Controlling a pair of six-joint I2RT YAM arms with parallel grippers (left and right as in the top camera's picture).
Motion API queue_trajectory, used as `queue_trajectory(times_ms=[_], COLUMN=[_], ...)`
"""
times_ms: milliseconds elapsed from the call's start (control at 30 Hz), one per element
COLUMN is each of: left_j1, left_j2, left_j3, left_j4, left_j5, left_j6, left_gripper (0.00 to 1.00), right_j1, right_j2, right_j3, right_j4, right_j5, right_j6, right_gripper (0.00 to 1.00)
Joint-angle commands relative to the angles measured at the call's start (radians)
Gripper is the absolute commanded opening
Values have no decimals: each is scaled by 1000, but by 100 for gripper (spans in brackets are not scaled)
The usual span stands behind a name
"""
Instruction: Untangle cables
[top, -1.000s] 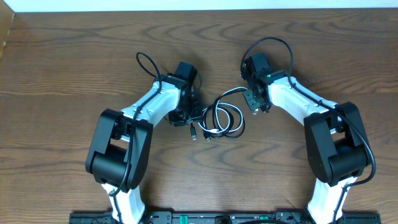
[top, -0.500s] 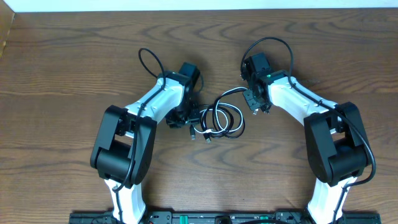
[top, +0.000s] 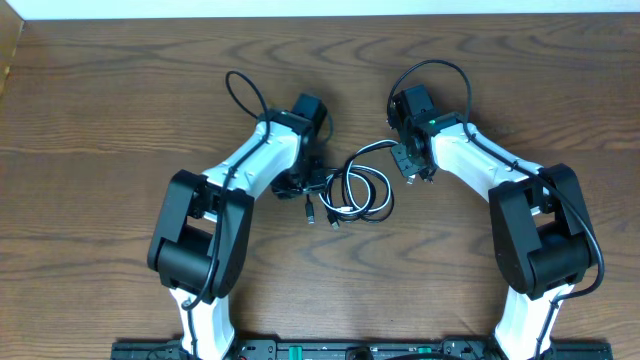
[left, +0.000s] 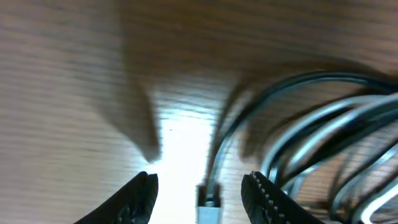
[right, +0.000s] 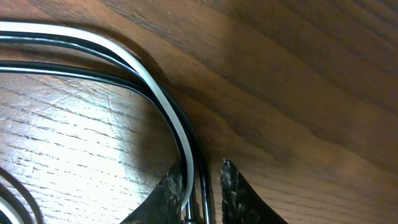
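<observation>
The cables (top: 365, 190) lie in a loose coil of black and white cords at the table's centre. My left gripper (top: 308, 185) hovers at the coil's left edge. In the left wrist view it (left: 200, 186) stands open, with a small metal plug (left: 209, 204) of one black cord between its fingers, touching neither. My right gripper (top: 408, 165) is at the coil's upper right. The right wrist view shows it (right: 200, 171) slightly open around the cables, a white cord (right: 168, 112) and black cords running side by side between the fingertips.
The wooden table (top: 120, 100) stretches bare to the left, right and back of both arms. A thick black wire (top: 240, 95) loops off the left arm, another (top: 440, 70) off the right arm. Two loose plug ends (top: 322, 215) lie below the coil.
The left arm has shifted slightly up and to the right, bringing its gripper closer to the coil's left edge. The right arm and the coil have stayed put.
</observation>
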Motion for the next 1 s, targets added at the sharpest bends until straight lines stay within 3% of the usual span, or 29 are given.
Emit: queue_trajectory(times_ms=[0,400,567,667,967], left_j1=[-24,-37,-44,-50,-50], left_j2=[6,10,13,13,14], left_j3=[15,11,11,11,11], left_j4=[18,34,47,48,59], left_j5=[-14,-137,-133,-103,-31], left_j6=[-16,-16,-16,-16,-16], left_gripper=[49,49,50,57,57], right_j1=[5,5,5,5,5], right_j2=[61,61,61,61,61], right_j3=[-31,-31,-31,-31,-31], right_j4=[-9,-10,-10,-10,-10], right_j5=[-1,-1,-1,-1,-1], right_j6=[-6,-6,-6,-6,-6], right_gripper=[18,21,21,22,21])
